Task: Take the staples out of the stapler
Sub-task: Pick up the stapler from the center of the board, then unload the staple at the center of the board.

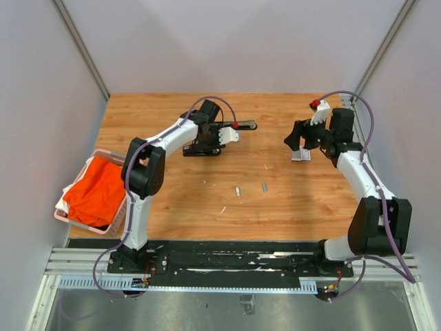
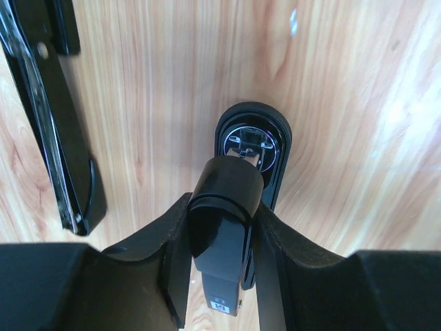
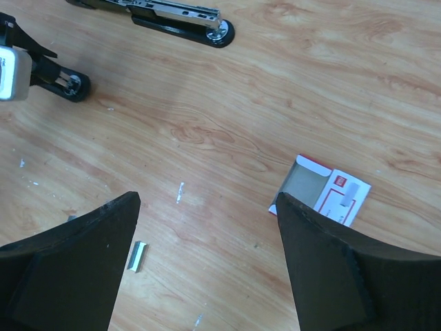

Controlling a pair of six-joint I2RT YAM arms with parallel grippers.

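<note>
In the left wrist view a black stapler stands between the fingers of my left gripper, and both fingers press on its sides. Its rounded base rests on the wood. From above, the left gripper is at the back middle of the table. A second long black stapler piece with a silvery rail lies just beside it. Short silvery staples lie loose mid-table, and one strip is near my right gripper's left finger. My right gripper hangs open over the table, holding nothing.
A small white-and-red box, open at one end, lies under the right gripper. A pink basket with orange cloth hangs at the table's left edge. Grey walls close in on the left, right and back.
</note>
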